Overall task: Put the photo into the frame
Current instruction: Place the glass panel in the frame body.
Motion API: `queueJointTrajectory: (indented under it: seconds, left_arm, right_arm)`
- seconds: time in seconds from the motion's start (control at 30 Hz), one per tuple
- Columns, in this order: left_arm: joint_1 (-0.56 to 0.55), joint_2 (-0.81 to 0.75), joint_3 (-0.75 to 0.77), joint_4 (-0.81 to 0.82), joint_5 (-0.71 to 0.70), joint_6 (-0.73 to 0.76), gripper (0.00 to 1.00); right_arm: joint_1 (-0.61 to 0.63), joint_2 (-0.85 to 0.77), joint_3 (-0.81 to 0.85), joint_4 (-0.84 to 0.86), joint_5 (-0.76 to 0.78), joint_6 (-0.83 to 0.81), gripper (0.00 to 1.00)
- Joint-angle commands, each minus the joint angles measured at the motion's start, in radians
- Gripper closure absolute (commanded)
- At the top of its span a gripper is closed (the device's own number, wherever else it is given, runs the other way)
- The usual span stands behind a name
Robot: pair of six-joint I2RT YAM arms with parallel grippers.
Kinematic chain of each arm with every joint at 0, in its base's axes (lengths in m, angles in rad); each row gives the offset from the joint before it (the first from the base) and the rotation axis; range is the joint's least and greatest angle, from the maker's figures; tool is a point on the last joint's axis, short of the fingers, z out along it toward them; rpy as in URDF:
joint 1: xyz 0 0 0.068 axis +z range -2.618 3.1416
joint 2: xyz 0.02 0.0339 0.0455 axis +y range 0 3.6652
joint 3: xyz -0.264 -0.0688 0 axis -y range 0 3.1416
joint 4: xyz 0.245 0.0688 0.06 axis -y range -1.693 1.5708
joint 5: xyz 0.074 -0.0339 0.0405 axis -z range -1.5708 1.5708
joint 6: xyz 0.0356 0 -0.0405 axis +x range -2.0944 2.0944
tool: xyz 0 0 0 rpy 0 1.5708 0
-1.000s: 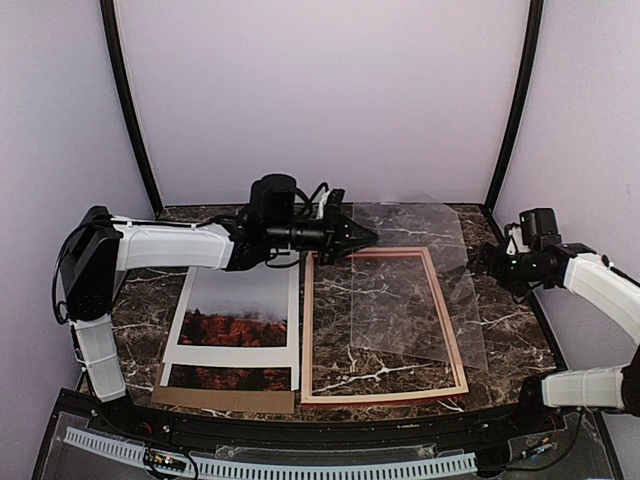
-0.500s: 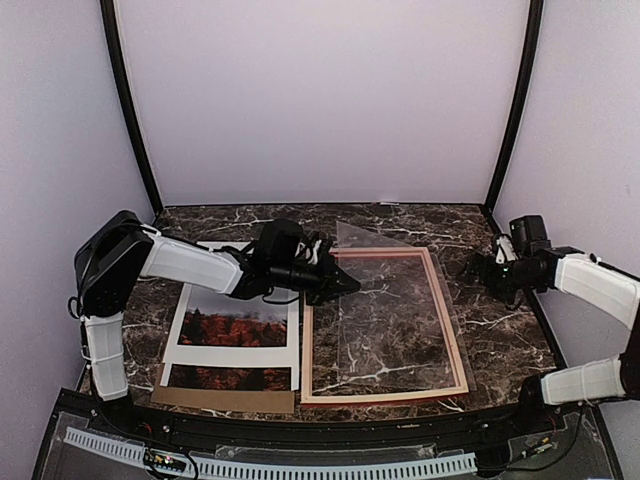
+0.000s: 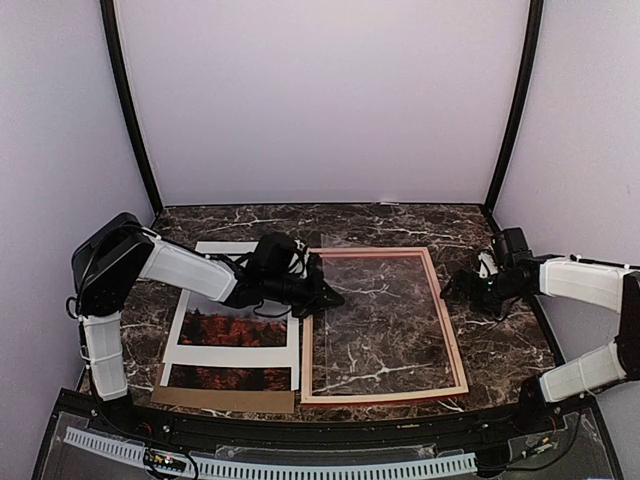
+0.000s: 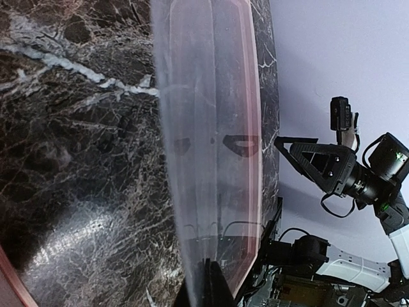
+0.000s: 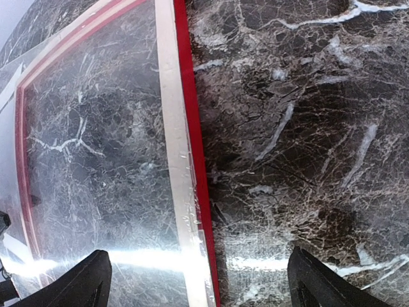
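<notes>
Spanning the whole view, a dark marble table (image 3: 505, 345) is seen. The frame (image 3: 456, 345) is laid flat on its right half, pale wood upward; a red edge is shown along the outer rail in the right wrist view. A clear sheet (image 3: 385, 310) is spread over the frame opening, though whether it is fully seated cannot be told.

Just left of the frame, the photo (image 3: 235, 328) is laid face up. It is partly covered by a white mat (image 3: 230, 355) and is seen through the cut-out and below the mat. A brown backing board (image 3: 225, 400) is exposed at the near edge.

The left gripper (image 3: 328, 296) is pressed together on the sheet's left edge, low over the frame's left rail. The right gripper (image 3: 462, 288) is spread wide with nothing between its fingers (image 5: 83, 281), and is held over the frame's right rail.
</notes>
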Motion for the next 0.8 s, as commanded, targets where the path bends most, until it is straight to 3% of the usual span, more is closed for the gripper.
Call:
queueJointTrajectory:
  seconds: [0.0,0.77]
  left_arm:
    - [0.015,-0.071,-0.021,-0.025,-0.023,0.043,1.00]
    - [0.037,-0.051,0.017,-0.115,-0.020,0.118,1.00]
  right_arm:
    - [0.011,0.011,-0.018,0.054,-0.006,-0.007,0.03]
    - [0.016,0.046,-0.033,0.070,0.003,-0.016,0.03]
